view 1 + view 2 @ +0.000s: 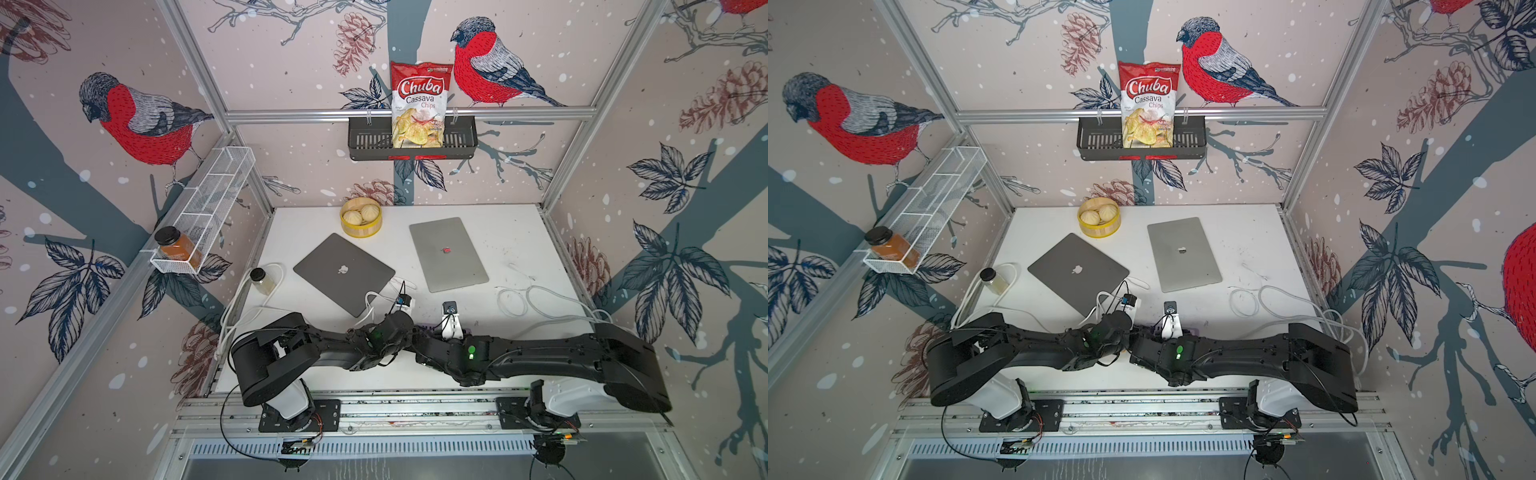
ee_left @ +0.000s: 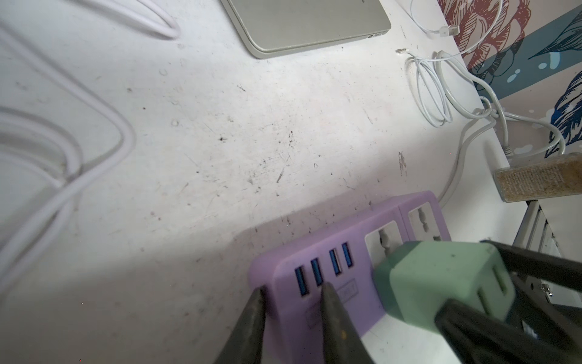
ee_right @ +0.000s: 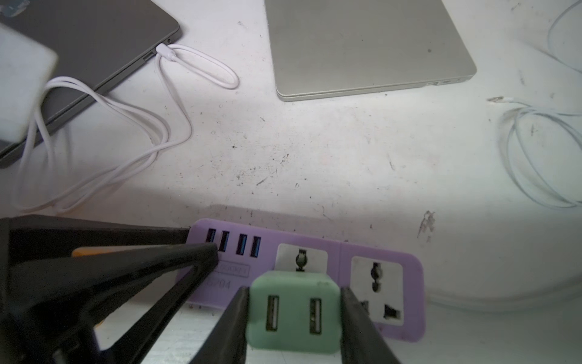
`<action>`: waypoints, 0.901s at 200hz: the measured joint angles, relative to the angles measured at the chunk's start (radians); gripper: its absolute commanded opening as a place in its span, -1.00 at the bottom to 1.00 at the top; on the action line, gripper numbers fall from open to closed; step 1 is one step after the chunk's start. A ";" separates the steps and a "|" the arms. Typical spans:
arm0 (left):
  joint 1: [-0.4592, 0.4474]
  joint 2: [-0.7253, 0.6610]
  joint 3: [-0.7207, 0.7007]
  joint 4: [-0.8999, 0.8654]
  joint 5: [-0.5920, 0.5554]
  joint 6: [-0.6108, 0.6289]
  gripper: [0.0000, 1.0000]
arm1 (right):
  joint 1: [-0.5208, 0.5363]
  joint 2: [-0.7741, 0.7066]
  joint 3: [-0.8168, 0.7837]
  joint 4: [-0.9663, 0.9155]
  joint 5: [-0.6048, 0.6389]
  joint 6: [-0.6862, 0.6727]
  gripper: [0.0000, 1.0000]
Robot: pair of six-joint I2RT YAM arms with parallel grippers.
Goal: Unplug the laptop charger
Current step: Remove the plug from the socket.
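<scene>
The charger is a mint-green cube with two empty USB ports. It sits at the first socket of a purple power strip near the table's front edge, and its prongs are hidden. My right gripper is shut on the cube, one finger on each side. My left gripper is shut on the USB end of the strip, beside the charger. A white cable is plugged into the dark grey laptop. In both top views the arms cover the strip.
A silver laptop lies shut to the right of the dark one. Loose white cables coil at the right edge. A small jar stands at the left, and a bamboo steamer at the back.
</scene>
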 measured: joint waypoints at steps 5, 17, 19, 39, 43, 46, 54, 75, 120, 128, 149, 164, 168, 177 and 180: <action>0.000 0.000 0.000 0.000 -0.001 -0.001 -0.40 | 0.002 0.004 0.005 -0.006 0.003 0.000 -0.49; 0.000 0.000 0.000 0.000 -0.004 -0.001 -0.40 | 0.005 0.002 0.008 -0.013 0.004 0.012 -0.50; 0.000 0.000 0.000 0.000 -0.005 -0.001 -0.40 | 0.005 0.000 0.007 -0.014 0.004 0.015 -0.50; 0.000 0.000 0.000 0.005 -0.011 -0.001 -0.40 | 0.004 -0.042 -0.015 -0.003 -0.007 0.018 -0.52; 0.000 0.000 0.000 0.006 -0.011 -0.001 -0.40 | 0.004 -0.054 -0.022 0.001 -0.006 0.018 -0.52; 0.000 0.002 0.000 0.008 -0.011 -0.002 -0.40 | 0.004 -0.065 -0.027 0.002 -0.006 0.018 -0.53; -0.001 0.003 0.000 0.014 -0.012 -0.002 -0.40 | 0.004 -0.095 -0.041 0.011 -0.006 0.018 -0.53; -0.001 0.008 0.000 0.017 -0.013 -0.002 -0.40 | -0.003 -0.154 -0.074 0.034 -0.006 0.021 -0.55; -0.001 0.015 0.005 0.018 -0.016 -0.002 -0.40 | -0.010 -0.163 -0.072 0.034 -0.006 0.021 -0.55; -0.001 0.009 0.005 0.017 -0.016 -0.002 -0.40 | -0.016 -0.164 -0.058 0.018 -0.003 0.021 -0.55; -0.001 -0.008 0.007 -0.013 -0.019 0.000 -0.37 | -0.056 -0.208 -0.032 -0.024 0.005 0.017 -0.55; -0.002 -0.026 0.009 -0.040 -0.020 0.007 -0.35 | -0.122 -0.278 -0.032 -0.046 0.000 -0.013 -0.59; -0.002 -0.031 0.011 -0.054 -0.020 0.008 -0.34 | -0.148 -0.300 -0.035 -0.048 -0.006 -0.027 -0.60; -0.003 -0.043 0.012 -0.073 -0.020 0.018 -0.34 | -0.206 -0.353 -0.048 -0.052 -0.024 -0.059 -0.60; -0.003 -0.047 0.013 -0.078 -0.020 0.023 -0.33 | -0.226 -0.373 -0.055 -0.053 -0.028 -0.067 -0.60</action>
